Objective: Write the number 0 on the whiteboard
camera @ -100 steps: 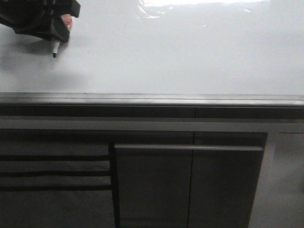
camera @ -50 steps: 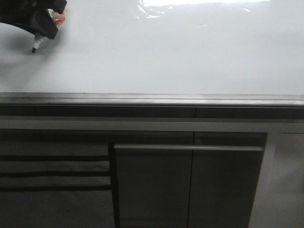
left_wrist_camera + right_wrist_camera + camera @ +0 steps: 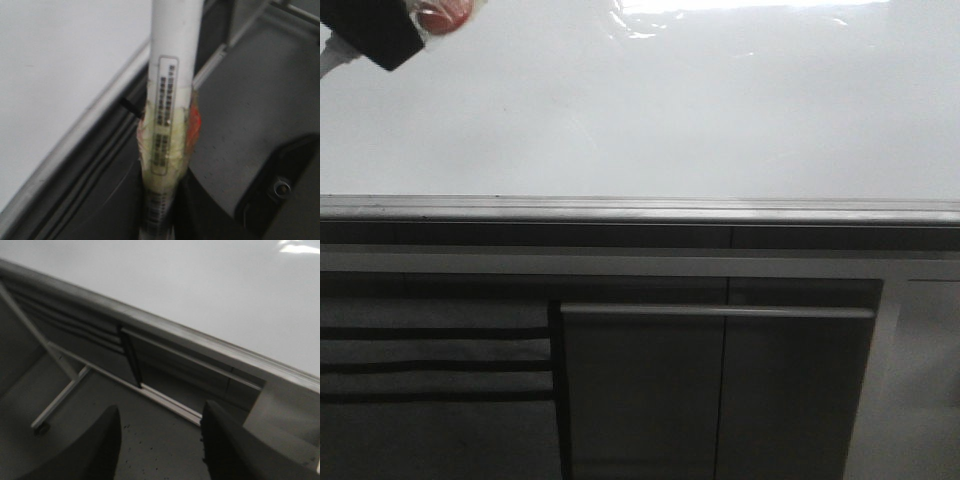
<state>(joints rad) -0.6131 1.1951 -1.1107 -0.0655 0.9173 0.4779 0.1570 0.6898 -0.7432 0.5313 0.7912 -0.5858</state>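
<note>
The whiteboard [image 3: 670,110] fills the upper part of the front view, glossy white with glare along the top and a grey edge strip [image 3: 640,208] below it. No number 0 shows on it. My left gripper [image 3: 375,35] is at the top left corner, shut on a white marker [image 3: 330,60] whose tip is cut off by the frame edge. In the left wrist view the marker [image 3: 172,75] is a white barrel with a barcode label and tape, held between the dark jaws of the left gripper [image 3: 162,200], beside the whiteboard [image 3: 60,75]. My right gripper [image 3: 160,425] is open and empty, low beside the whiteboard [image 3: 200,290].
An open metal frame with bars lies below the board. A white frame leg [image 3: 60,395] and speckled grey floor [image 3: 165,450] show in the right wrist view.
My left gripper and the marker have moved up and to the left, from over the board to the corner of the front view. The marker tip has left the frame.
</note>
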